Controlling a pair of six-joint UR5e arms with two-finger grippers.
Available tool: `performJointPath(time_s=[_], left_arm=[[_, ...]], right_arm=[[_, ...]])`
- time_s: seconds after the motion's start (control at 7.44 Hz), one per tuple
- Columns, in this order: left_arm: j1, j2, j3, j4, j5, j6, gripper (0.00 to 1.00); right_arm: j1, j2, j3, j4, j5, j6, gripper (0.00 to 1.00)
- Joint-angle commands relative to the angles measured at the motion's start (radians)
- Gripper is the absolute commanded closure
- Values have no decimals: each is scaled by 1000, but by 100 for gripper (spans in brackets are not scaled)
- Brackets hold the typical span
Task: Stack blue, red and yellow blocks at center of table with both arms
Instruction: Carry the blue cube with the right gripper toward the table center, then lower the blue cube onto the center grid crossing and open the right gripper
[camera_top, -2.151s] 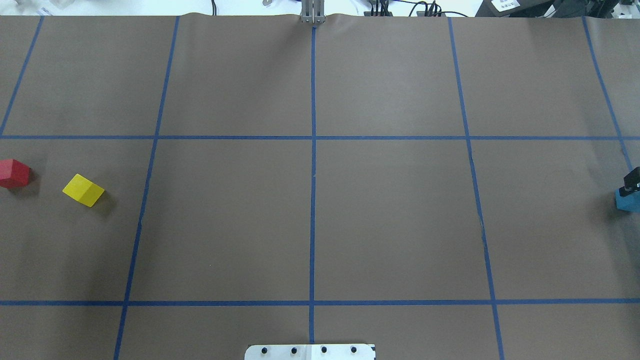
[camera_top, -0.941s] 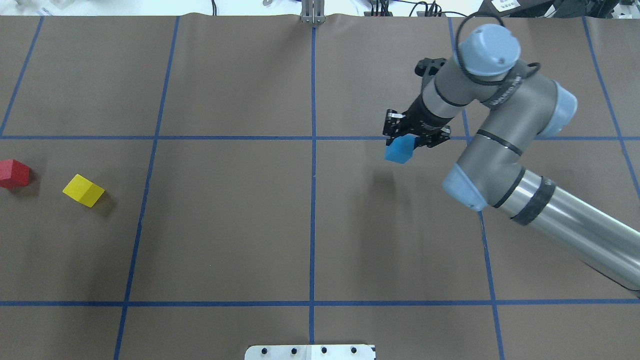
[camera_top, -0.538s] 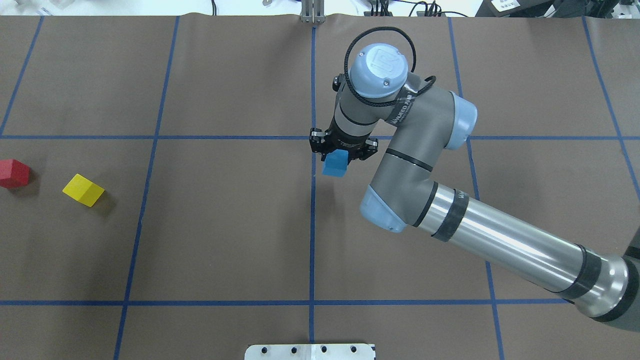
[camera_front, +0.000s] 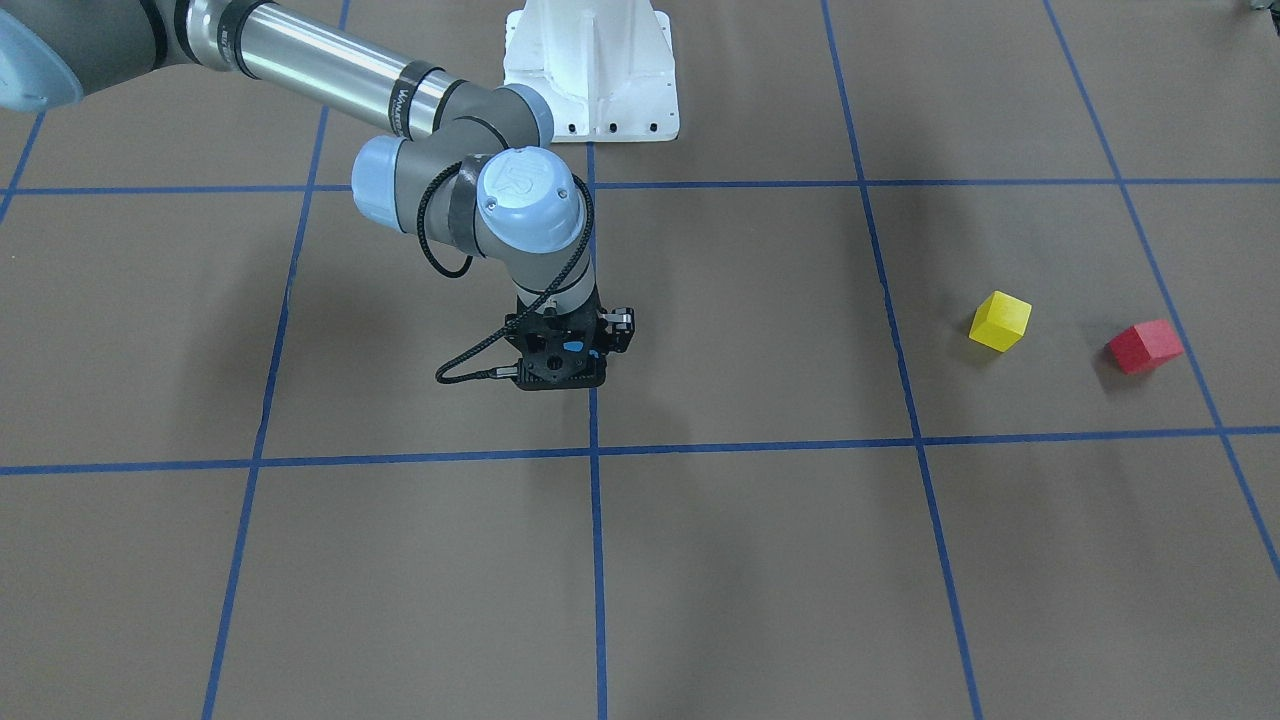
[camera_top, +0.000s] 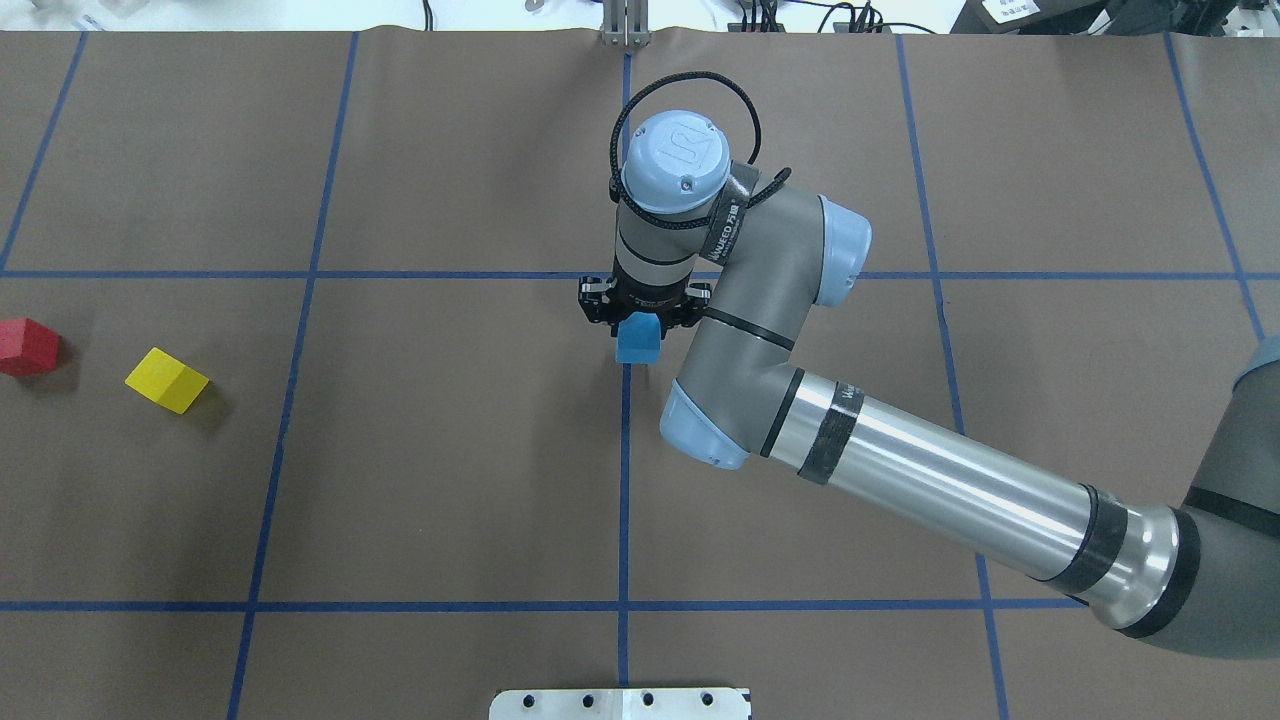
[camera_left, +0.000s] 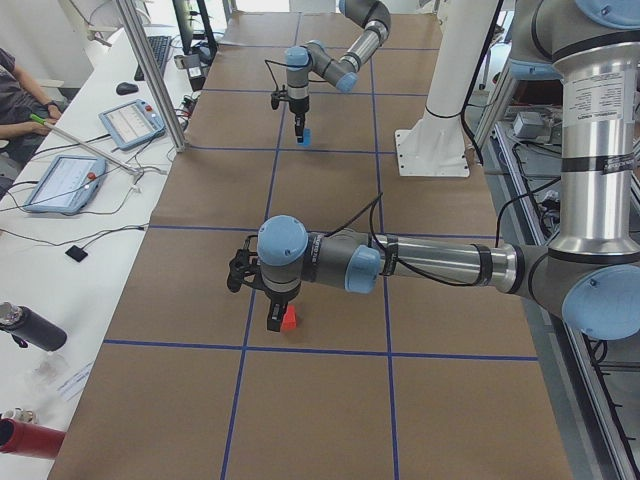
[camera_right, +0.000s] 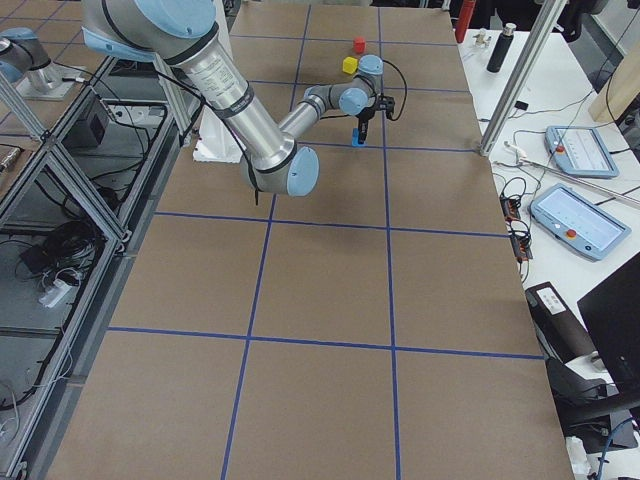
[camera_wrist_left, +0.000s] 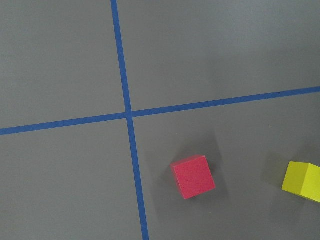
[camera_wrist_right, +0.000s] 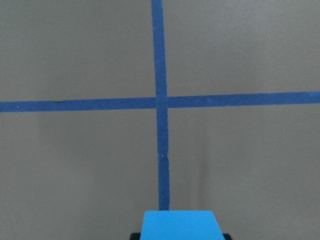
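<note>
My right gripper (camera_top: 637, 328) is shut on the blue block (camera_top: 636, 345) and holds it low over the centre tape line, just on my side of the tape crossing (camera_top: 627, 275). The block fills the bottom edge of the right wrist view (camera_wrist_right: 180, 226). The red block (camera_top: 28, 346) and the yellow block (camera_top: 166, 380) lie at the table's far left, apart from each other; both show in the left wrist view, red (camera_wrist_left: 194, 176) and yellow (camera_wrist_left: 302, 181). My left gripper (camera_left: 277, 318) shows only in the exterior left view, right by the red block (camera_left: 290, 319); I cannot tell if it is open.
Blue tape lines divide the brown table into squares. The white robot base plate (camera_top: 620, 703) sits at the near edge. The right arm's long silver link (camera_top: 940, 490) slants across the table's right half. Operators' tablets lie on a side bench (camera_left: 60, 180).
The right arm came in from the table's right edge with the blue block and carried it left to the centre line. The red and yellow blocks have not moved.
</note>
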Motion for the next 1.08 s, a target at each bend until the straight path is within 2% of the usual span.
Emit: performJointPath(time_s=[0.0, 0.67, 0.94], left_arm=[[0, 0, 0, 0, 0, -1, 1], [0, 0, -5, 3, 0, -1, 1], [0, 2, -6, 6, -29, -1, 1]], right_arm=[[-6, 6, -18, 1, -4, -2, 100], [-10, 23, -48, 7, -18, -2, 100], [-18, 36, -66, 5, -20, -2, 100]])
